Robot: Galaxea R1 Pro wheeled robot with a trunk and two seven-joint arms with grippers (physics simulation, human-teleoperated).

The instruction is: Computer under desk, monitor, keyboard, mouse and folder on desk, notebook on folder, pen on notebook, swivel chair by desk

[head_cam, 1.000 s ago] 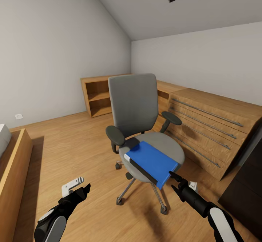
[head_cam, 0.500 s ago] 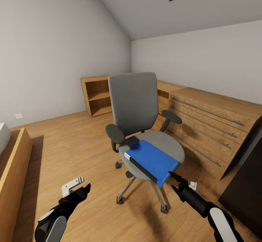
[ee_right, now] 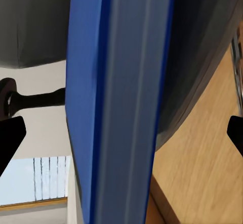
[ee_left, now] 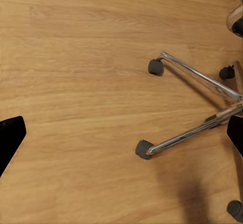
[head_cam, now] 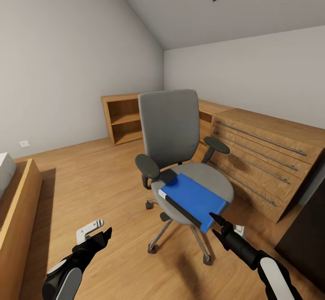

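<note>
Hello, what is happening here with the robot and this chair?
The robot stands in front of the swivel chair, where the blue folder lies on the seat, overhanging the front edge. The right gripper is open and around the folder's near edge. In the right wrist view the folder's edge sits between the fingers. The left gripper is open and empty, low over the wooden floor.

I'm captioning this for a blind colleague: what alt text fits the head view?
A bright blue folder lies on the seat of a grey swivel chair standing on a wooden floor. The right gripper, open, reaches toward the folder's near edge; the left gripper hangs open over the floor.
</note>
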